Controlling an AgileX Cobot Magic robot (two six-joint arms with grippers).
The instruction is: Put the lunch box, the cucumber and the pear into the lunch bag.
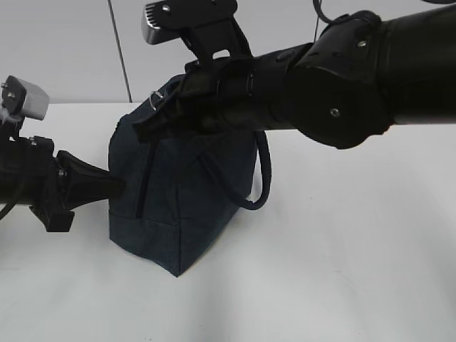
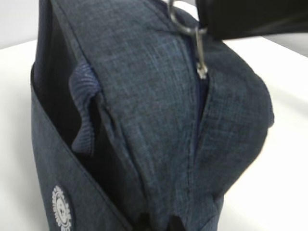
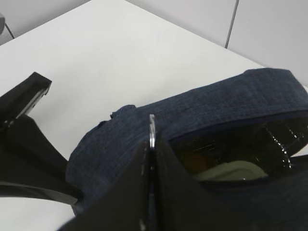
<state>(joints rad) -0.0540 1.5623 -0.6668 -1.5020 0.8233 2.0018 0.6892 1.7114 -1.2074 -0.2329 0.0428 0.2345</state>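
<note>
A: Nearest, at the left, what is the left end effector (image 1: 117, 187) doing?

B: It is closed, its black tips pressed into the side fabric of the boxy dark navy fabric lunch bag (image 1: 178, 206), apparently pinching it. The bag stands on the white surface (image 1: 342, 271).

A: And the bag itself?

B: A padded navy loop handle (image 1: 253, 182) hangs down its right side. In the left wrist view a round white badge (image 2: 61, 211) shows low on the bag's panel.

A: Further back, at the top?

B: The right end effector (image 3: 151, 159) is clamped on the silver ring zipper pull (image 3: 152, 129) at the bag's top edge. The mouth gapes behind it.

A: Anything visible inside?

B: A pale sage-green lid of the lunch box (image 3: 231, 173) lies in the dark interior, with an orange-yellow patch just beside it, too dim to identify. The cucumber cannot be made out.
</note>
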